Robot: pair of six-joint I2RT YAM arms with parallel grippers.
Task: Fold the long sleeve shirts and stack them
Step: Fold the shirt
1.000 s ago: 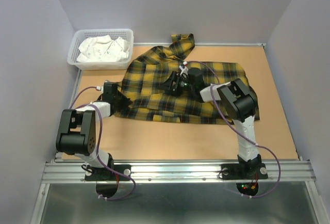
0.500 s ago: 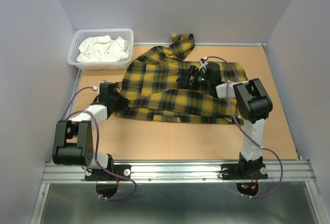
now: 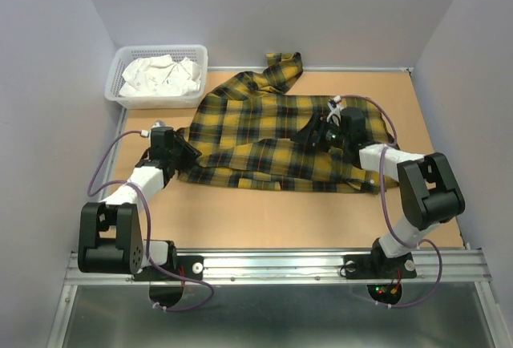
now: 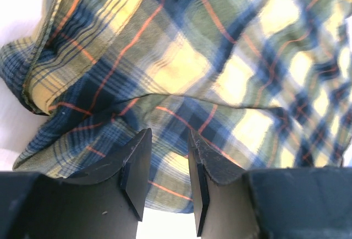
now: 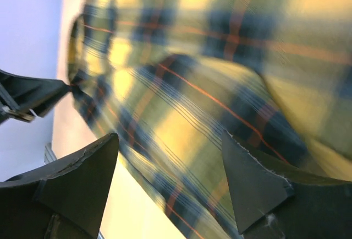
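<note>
Yellow plaid shirt (image 3: pixel 264 131) lies flat on the table (image 3: pixel 240 220) for folding. We find the left gripper (image 4: pixel 168 140) at its 9 o'clock edge, fingers narrowly parted (gripping nothing); the right gripper (image 5: pixel 169 137), spread wide, hovers over the shirt's middle, presumably seeking cloth.

shirt (image 3: pixel 264 135): soft matt cloth | basket (image 3: pixel 152 102): plastic | table (image 3: pixel 280 212): prob. fibreboard

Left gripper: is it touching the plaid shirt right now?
Cannot tell. In the left wrist view the left gripper stands part-open right at the plaid shirt, but neither contact nor a gap shows plainly.
</note>
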